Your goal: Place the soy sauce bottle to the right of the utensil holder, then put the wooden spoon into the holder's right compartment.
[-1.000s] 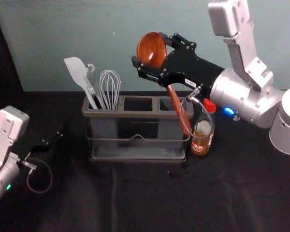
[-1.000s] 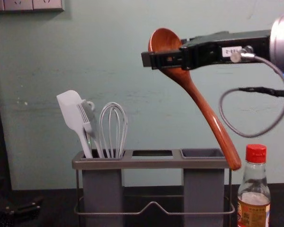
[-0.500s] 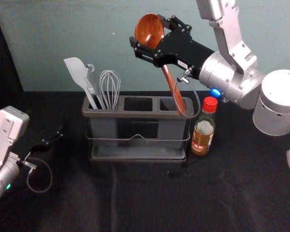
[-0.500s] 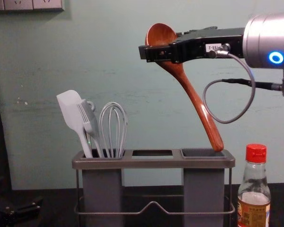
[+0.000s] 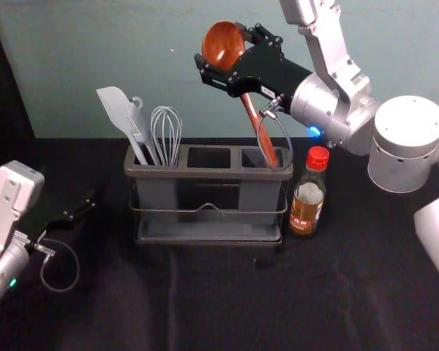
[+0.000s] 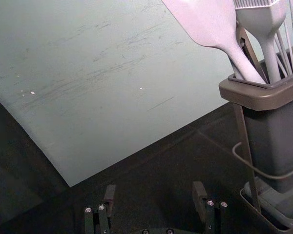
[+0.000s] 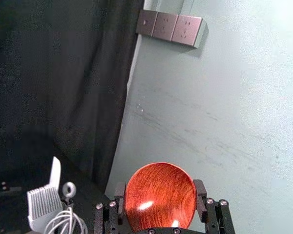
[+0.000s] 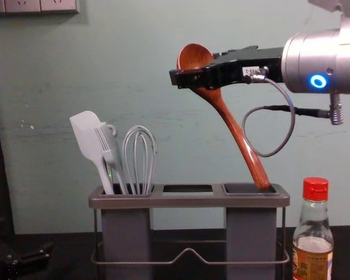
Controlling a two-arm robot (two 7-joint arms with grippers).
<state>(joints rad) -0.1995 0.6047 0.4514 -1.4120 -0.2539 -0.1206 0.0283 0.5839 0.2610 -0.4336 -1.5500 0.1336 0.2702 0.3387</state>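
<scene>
Well, head view: we hold the wooden spoon in the right gripper, above the utensil holder; the soy sauce bottle stands just right of the holder, our left gripper parked left of it.
Left wrist view: our left gripper gapes wide beside the holder.
Right wrist view: our fingers flank the spoon's bowl.
Chest view: our spoon's handle slants into the holder's right compartment mouth.
</scene>
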